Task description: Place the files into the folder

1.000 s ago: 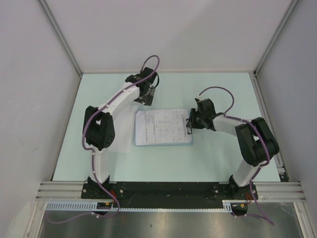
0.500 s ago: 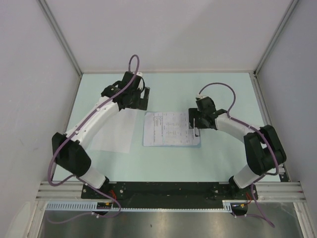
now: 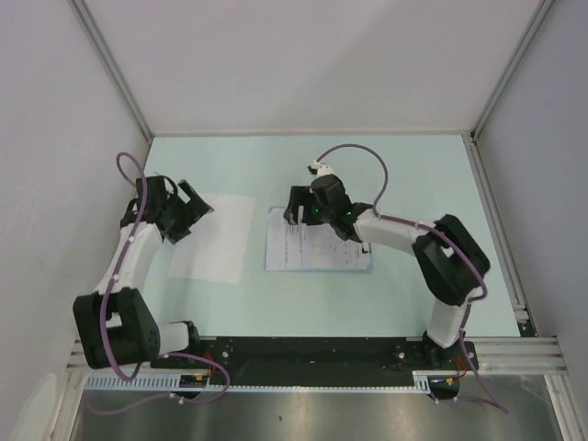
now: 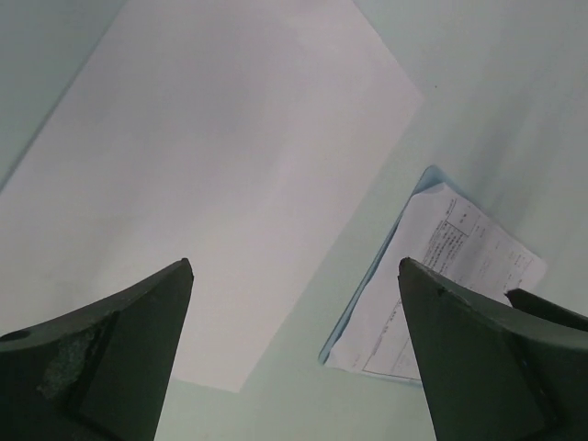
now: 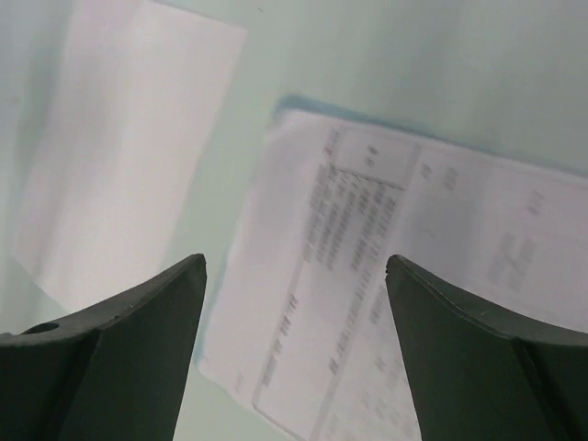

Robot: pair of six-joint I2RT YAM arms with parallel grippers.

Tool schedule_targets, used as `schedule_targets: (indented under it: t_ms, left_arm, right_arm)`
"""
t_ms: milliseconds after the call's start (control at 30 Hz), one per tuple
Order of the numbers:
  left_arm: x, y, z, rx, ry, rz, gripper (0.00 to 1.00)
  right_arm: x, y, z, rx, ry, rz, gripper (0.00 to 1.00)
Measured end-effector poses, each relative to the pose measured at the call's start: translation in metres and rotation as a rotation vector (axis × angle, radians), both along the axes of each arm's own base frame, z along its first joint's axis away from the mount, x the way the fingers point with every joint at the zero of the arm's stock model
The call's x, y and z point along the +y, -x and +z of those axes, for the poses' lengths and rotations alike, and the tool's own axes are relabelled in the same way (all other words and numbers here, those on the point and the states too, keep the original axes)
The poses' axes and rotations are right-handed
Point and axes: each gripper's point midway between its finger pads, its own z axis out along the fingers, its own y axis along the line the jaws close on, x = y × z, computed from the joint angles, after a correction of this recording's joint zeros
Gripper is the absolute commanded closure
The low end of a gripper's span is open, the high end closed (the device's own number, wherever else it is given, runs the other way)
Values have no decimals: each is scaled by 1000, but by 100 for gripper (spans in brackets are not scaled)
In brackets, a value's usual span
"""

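Of the files, a blank white sheet (image 3: 213, 237) lies flat on the table at the left, and a printed sheet (image 3: 317, 246) rests with the pale-blue folder (image 3: 271, 268) in the middle. Whether the printed sheet is inside or on top I cannot tell. My left gripper (image 3: 193, 213) hangs open over the blank sheet's (image 4: 211, 175) left edge, holding nothing. My right gripper (image 3: 296, 208) hovers open above the printed sheet's (image 5: 395, 239) far left corner, also holding nothing. A thin blue folder edge (image 4: 370, 294) shows beside the printed sheet (image 4: 450, 266).
White walls with metal posts (image 3: 115, 78) enclose the mint tabletop (image 3: 413, 175) on three sides. The black arm bases and a rail (image 3: 303, 354) run along the near edge. The blank sheet (image 5: 119, 156) and the folder's edge (image 5: 312, 103) lie apart, with a strip of table between.
The blank sheet now lies apart at the left; folder and printed sheet shifted slightly right. My left arm swung left. My right arm reached left over the printed sheet and its jaws opened.
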Motion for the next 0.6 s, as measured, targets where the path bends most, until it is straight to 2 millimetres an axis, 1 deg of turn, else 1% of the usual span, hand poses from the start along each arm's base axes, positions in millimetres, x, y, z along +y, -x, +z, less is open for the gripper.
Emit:
schedule_targets:
  t_ms: [33, 100, 167, 200, 300, 367, 433, 500, 600]
  left_arm:
    - [-4, -6, -3, -1, 28, -5, 1]
    - [-8, -20, -14, 29, 78, -13, 1]
    - [-9, -34, -28, 63, 112, -9, 0]
    - [-7, -38, -35, 79, 123, -2, 0]
    - [3, -45, -54, 117, 147, 39, 1]
    - [12, -51, -67, 142, 174, 73, 1]
    - [22, -56, -83, 164, 208, 107, 1]
    - [27, -56, -94, 191, 231, 131, 0]
    - [30, -59, -92, 177, 257, 157, 0]
  right_arm:
    - [13, -8, -2, 2, -35, 0, 19]
    - [42, -20, -4, 11, -104, 2, 20]
    - [69, -26, -5, 24, -157, 10, 24]
    - [83, -27, -4, 30, -180, 16, 23]
    - [119, -27, -6, 58, -231, 27, 13]
    - [139, -29, -8, 73, -248, 32, 11]
    - [157, -29, -13, 83, -250, 46, 11]
    - [167, -26, -23, 95, -233, 48, 11]
    - [176, -21, -38, 116, -177, 41, 11]
